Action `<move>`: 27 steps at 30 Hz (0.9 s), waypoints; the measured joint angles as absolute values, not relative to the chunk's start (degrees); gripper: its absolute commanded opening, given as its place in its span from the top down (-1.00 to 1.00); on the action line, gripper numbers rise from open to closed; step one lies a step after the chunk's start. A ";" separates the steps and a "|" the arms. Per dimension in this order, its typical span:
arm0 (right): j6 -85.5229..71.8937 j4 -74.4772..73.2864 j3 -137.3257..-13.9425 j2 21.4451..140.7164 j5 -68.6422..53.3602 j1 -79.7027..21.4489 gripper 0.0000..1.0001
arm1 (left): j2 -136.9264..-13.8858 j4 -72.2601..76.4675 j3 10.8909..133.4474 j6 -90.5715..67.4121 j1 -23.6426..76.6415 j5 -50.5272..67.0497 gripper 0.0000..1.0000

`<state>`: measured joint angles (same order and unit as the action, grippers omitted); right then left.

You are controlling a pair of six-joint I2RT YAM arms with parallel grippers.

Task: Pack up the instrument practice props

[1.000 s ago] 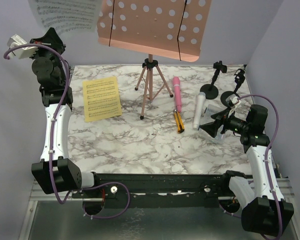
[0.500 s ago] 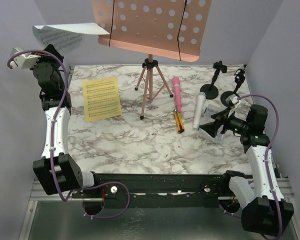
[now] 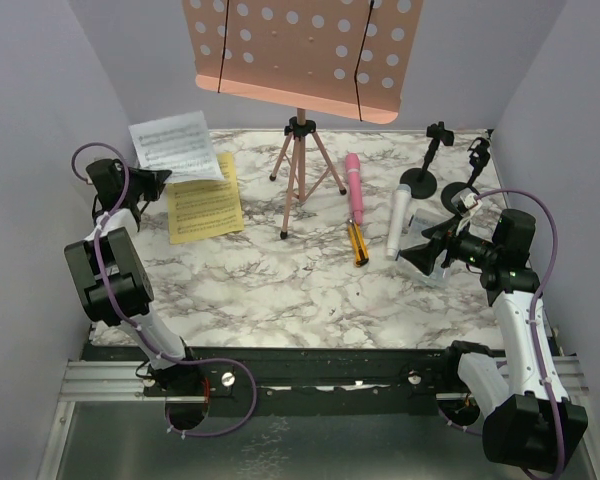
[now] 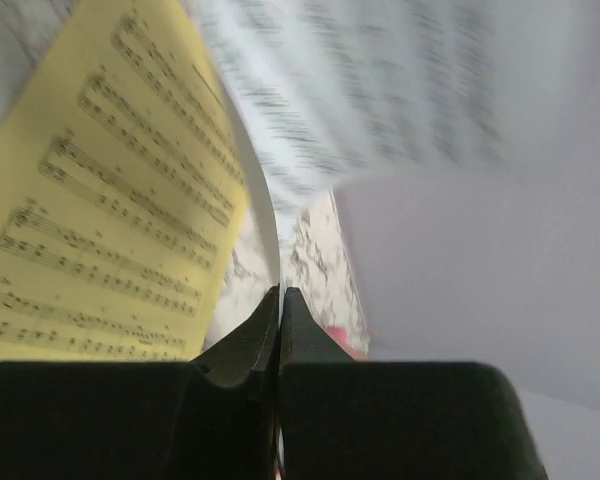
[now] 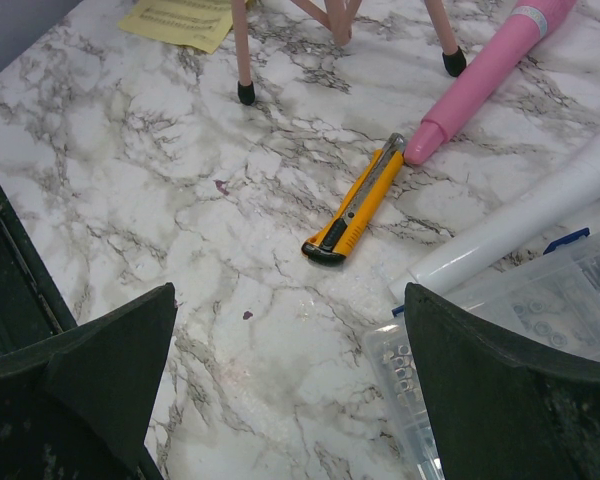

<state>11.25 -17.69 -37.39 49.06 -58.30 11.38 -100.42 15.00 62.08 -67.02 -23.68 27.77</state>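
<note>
Two grippers and nine items, listed from left to right.

1. My left gripper (image 3: 156,180): the jaws are pinched fully together on one edge of the white sheet-music page (image 3: 175,146). The page is lifted off the marble table (image 3: 280,290) at its far-left corner. From my left wrist the paper (image 4: 380,90) curls up and away from the pinch.
2. Yellow sheet-music page (image 3: 205,200): lies flat on the table just right of my left gripper. The white page overlaps its far-left corner in the top view.
3. Pink perforated music rack (image 3: 300,50): upright on its pink tripod (image 3: 300,170) at far centre.
4. Pink microphone (image 3: 353,185): lies right of the tripod.
5. Yellow-and-black cutter (image 5: 355,205): its tip is at the pink microphone's near end.
6. White microphone (image 3: 398,220): lies just right of the cutter.
7. Two black mic mounts (image 3: 425,165) (image 3: 470,170): stand at the far right.
8. Clear plastic box (image 5: 510,340): sits beside the white microphone's near end.
9. My right gripper (image 5: 290,295): the jaws are spread wide and hold nothing, hanging above the table near the box.
</note>
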 measured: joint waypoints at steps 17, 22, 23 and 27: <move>11.49 -17.69 -37.39 49.06 -58.30 11.38 -0.99 | -104.01 13.58 58.26 -62.67 -22.59 32.21 1.00; 11.60 -17.69 -37.39 49.06 -58.30 11.38 -0.99 | -104.09 13.65 58.06 -61.89 -22.59 32.18 0.70; 11.60 -17.69 -37.39 49.06 -58.30 11.38 -0.99 | -104.09 13.61 58.06 -61.80 -22.59 32.18 0.67; 11.62 -17.69 -37.39 49.04 -58.30 11.38 -0.99 | -104.07 13.61 58.06 -61.32 -22.59 32.12 0.53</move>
